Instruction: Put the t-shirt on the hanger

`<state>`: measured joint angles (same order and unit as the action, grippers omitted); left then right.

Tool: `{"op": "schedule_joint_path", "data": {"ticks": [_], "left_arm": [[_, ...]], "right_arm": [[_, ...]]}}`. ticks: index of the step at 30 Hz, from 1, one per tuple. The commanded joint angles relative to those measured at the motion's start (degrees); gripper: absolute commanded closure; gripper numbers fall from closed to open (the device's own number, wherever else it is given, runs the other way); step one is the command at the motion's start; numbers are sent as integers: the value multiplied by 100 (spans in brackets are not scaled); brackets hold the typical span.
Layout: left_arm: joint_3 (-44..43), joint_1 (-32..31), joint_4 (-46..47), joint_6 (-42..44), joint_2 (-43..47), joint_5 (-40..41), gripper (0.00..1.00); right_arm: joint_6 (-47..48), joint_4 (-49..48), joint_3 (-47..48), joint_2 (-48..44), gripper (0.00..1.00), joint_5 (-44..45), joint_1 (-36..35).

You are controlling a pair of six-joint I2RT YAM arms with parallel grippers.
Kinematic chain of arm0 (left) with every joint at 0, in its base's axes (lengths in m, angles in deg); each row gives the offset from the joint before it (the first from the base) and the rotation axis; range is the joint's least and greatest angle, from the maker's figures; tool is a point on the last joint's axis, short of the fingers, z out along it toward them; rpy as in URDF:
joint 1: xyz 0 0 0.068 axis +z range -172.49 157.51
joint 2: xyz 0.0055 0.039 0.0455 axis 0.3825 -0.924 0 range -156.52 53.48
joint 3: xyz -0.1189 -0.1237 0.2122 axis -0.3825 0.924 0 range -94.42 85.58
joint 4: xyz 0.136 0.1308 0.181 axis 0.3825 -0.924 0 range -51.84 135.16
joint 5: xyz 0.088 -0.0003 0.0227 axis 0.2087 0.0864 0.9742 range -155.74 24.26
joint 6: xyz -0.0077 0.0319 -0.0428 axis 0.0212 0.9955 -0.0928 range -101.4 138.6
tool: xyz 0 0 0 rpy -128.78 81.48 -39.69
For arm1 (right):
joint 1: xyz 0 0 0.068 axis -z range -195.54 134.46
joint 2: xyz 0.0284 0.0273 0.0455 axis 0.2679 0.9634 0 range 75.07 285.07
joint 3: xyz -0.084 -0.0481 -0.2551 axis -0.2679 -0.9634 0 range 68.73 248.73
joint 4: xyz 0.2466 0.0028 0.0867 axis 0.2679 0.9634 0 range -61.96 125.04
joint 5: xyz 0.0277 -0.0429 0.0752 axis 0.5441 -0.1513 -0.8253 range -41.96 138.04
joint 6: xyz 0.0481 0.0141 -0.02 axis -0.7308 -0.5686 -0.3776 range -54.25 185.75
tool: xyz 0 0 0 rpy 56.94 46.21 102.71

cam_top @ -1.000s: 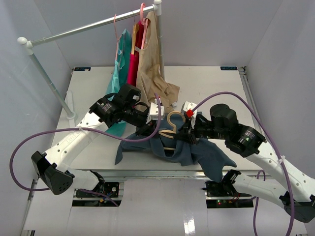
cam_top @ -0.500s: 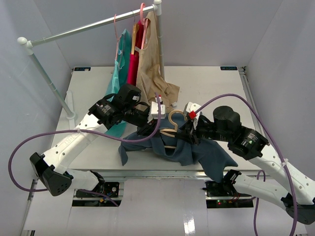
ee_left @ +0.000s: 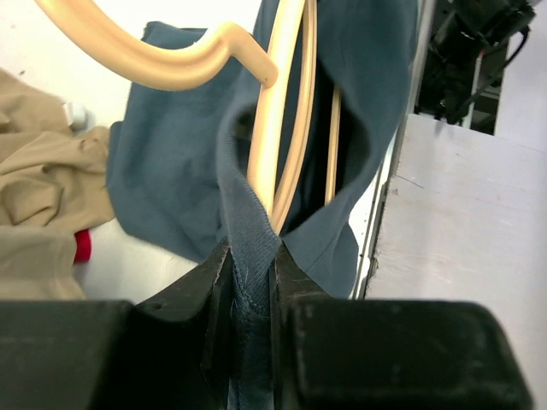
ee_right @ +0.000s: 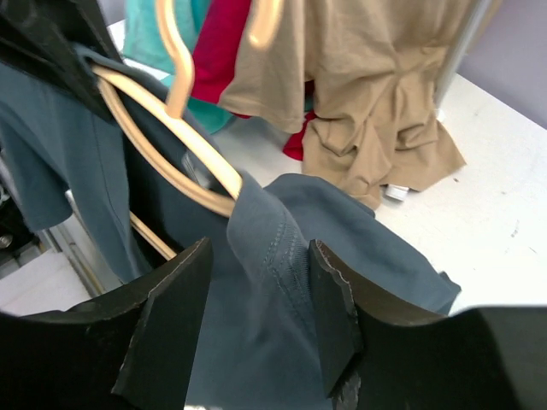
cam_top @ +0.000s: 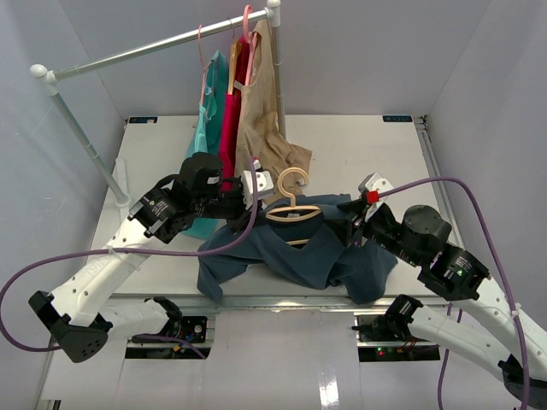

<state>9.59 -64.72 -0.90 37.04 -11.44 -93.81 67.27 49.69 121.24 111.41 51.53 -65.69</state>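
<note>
Pinching ribbed t-shirt (ee_left: 162, 171) collar: left hand (ee_left: 250, 258) | right hand (ee_right: 258, 256) spread (apparently loose) | curved wooden hanger (ee_left: 275, 120) inside.

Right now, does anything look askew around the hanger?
Yes. The t-shirt hangs crooked on the hanger: its wooden shoulders sit inside the bunched fabric, which the left pincer pinches at the collar.

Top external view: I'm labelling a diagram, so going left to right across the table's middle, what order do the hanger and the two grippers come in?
left gripper → hanger → right gripper
</note>
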Motion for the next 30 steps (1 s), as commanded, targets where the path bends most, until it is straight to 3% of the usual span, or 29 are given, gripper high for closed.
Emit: {"op": "schedule_joint_path", "data": {"ticks": [1, 8, 12, 22, 30], "left_arm": [[209, 40, 417, -251, 436, 321, 100], [372, 40, 556, -242, 658, 249, 100], [456, 42, 579, -235, 696, 219, 100], [636, 42, 685, -10, 976, -189, 100], [896, 40, 965, 31, 1121, -641, 100]], "right_arm": [[-142, 186, 234, -31, 40, 415, -10], [206, -1, 736, 277, 35, -638, -11], [402, -57, 1616, 883, 20, -1636, -3], [740, 242, 2879, 2279, 3, -2075, -3], [894, 692, 4109, 3532, 3, -2524, 17]]}}
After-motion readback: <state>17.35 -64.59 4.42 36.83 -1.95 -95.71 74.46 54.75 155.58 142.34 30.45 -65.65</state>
